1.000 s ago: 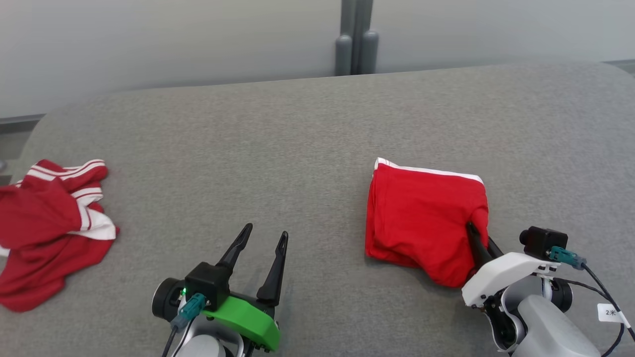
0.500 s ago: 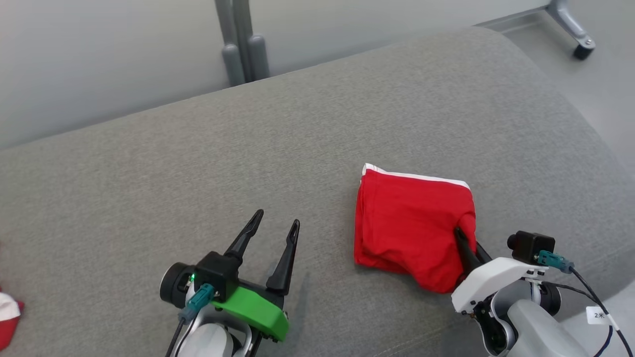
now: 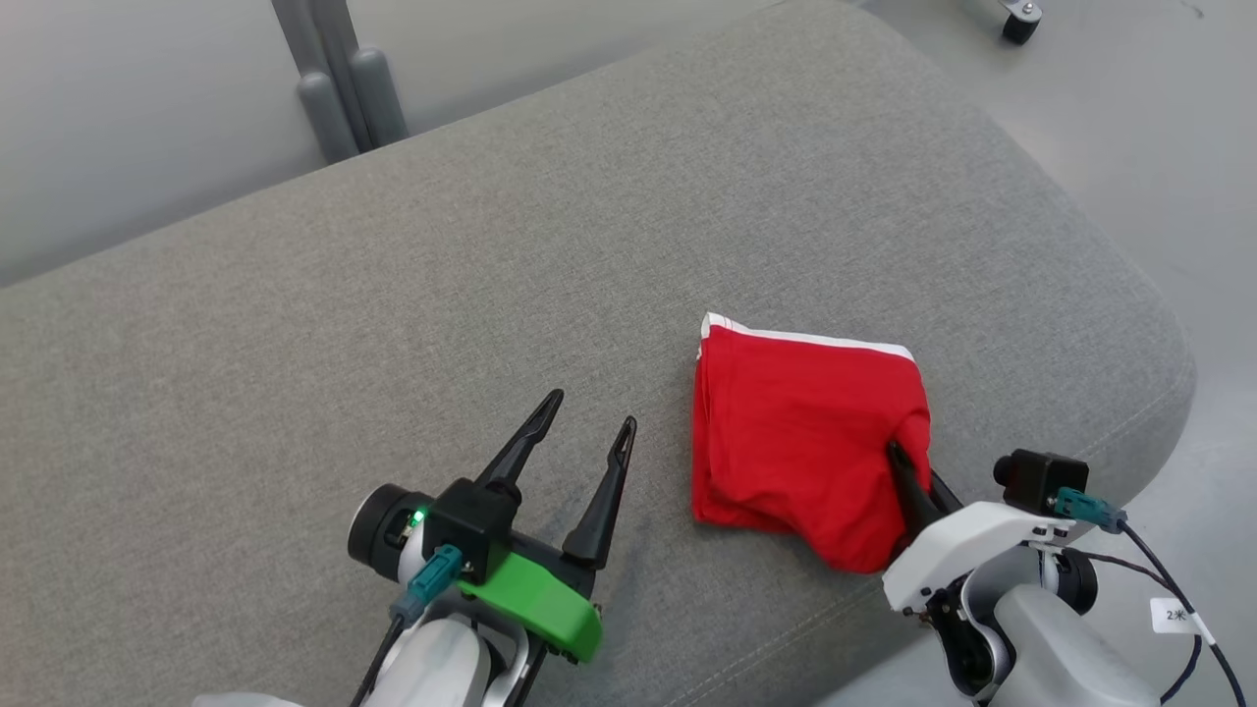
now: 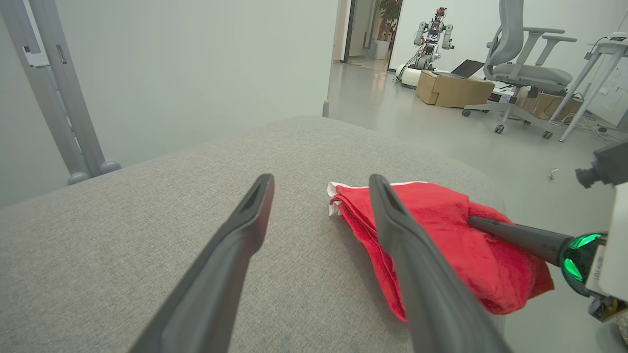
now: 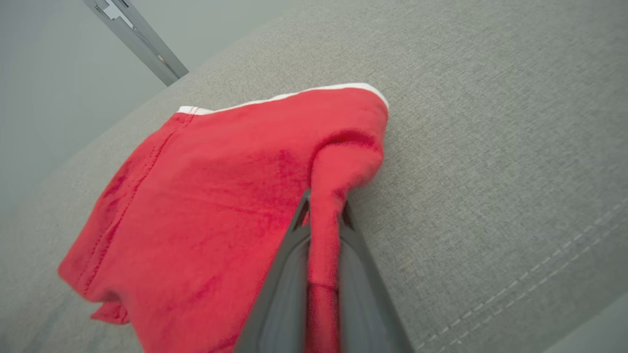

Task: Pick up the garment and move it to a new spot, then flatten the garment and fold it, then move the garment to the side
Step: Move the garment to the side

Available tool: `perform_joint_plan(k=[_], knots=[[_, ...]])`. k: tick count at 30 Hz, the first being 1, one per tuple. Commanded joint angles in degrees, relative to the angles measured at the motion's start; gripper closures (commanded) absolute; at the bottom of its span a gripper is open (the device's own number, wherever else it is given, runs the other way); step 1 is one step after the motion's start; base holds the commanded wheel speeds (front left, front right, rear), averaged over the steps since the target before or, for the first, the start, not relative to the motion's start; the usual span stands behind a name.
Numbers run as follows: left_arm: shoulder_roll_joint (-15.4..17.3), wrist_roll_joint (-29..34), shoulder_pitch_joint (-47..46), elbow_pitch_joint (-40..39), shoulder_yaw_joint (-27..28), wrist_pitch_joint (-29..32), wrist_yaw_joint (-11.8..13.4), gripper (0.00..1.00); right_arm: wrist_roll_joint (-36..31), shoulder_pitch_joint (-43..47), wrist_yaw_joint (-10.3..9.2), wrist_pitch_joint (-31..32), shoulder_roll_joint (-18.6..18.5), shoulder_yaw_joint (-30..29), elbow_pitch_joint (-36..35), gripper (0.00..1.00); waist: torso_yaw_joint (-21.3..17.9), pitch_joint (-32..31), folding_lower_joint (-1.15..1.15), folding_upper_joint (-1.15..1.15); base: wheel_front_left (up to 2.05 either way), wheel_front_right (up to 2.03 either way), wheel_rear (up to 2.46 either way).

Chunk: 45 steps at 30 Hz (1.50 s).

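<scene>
Garment (image 3: 786, 432) folded, R end effector (image 3: 896, 454) pinching it, L end effector (image 3: 592, 410) splayed

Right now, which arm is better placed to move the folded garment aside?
Right. The right gripper is shut on the garment's near corner; the left gripper is open, empty, beside it.

Illumination is bright, even and diffuse. The left gripper (image 3: 593, 407) casts a faint, soft-edged shadow on the grey bench (image 3: 295, 344) beside it. In both wrist views the fingers (image 4: 422, 274) blur near the lens; in the right one the red garment (image 5: 221, 196) softens toward the bottom edge. Metal posts (image 4: 59, 98) lean at the left wrist view's left edge.
</scene>
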Motion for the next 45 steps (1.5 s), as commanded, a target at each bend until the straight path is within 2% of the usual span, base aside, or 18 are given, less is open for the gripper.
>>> perform_joint_plan(k=[1,12,18,23,35,40,45], knots=[[0.33,0.24,-1.12,-0.35,-0.73,0.03,0.1,0.0,-0.52,-1.52,-0.01,-0.17,0.1,0.66,0.03,1.0,0.32,1.88,0.0,0.0,0.0,0.0,0.0],[0.9,0.69,-3.5,0.16,-3.03,0.03,0.11,0.0,-3.14,-13.55,-0.01,-0.17,-2.81,4.26,-2.16,1.0,5.76,7.16,0.0,0.0,0.0,0.0,0.0],[1.18,0.34,-4.54,0.26,-3.9,0.03,0.1,0.0,-4.1,-22.77,-0.01,0.09,-6.3,7.91,-1.56,1.0,8.92,8.85,0.0,0.0,0.0,0.0,0.0],[1.41,0.77,-5.95,-0.79,-4.69,0.02,0.1,0.0,-6.35,-29.81,-0.01,1.71,-11.34,9.42,4.31,1.0,12.0,11.5,0.0,0.0,0.0,0.0,0.0],[2.17,0.82,-8.85,-5.97,-6.5,0.02,0.11,0.0,-12.91,-40.03,-0.01,1.27,-21.94,3.98,23.84,1.0,19.21,18.98,0.0,0.0,0.0,0.0,0.0],[2.67,0.94,-8.82,-6.85,-6.3,0.03,0.1,0.0,-14.69,-42.09,-0.01,0.97,-24.95,1.87,28.14,1.0,20.74,20.41,0.0,0.0,0.0,0.0,0.0],[2.81,0.94,-8.4,-7.14,-6.11,0.03,0.11,0.0,-16.43,-42.38,-0.01,0.79,-26.47,0.3,29.81,1.0,21.48,21.04,0.0,0.0,0.0,0.0,0.0]])
